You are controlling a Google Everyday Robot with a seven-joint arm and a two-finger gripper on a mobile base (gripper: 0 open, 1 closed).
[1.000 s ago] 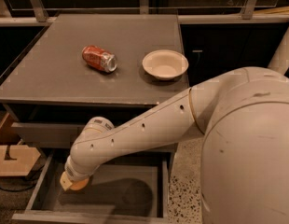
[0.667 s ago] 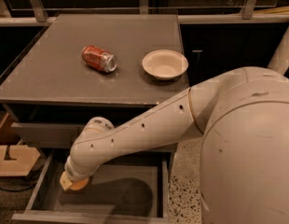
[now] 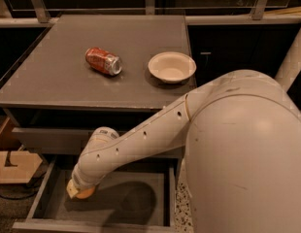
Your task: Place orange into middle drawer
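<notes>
The middle drawer [image 3: 141, 205] is pulled open below the cabinet top, with a bare grey floor and low side walls. My arm reaches down into its left half. My gripper [image 3: 78, 191] sits low over the drawer floor near the left wall. The orange [image 3: 85, 193] shows as a small orange patch right under the gripper's tip, mostly hidden by it. Whether the orange rests on the floor or hangs just above it, I cannot tell.
On the cabinet top [image 3: 58, 81] lie a red soda can [image 3: 103, 61] on its side and a white bowl [image 3: 172, 66]. A closed drawer front [image 3: 43, 139] sits above the open drawer. A wooden object [image 3: 14, 166] stands at the left. My white body fills the right.
</notes>
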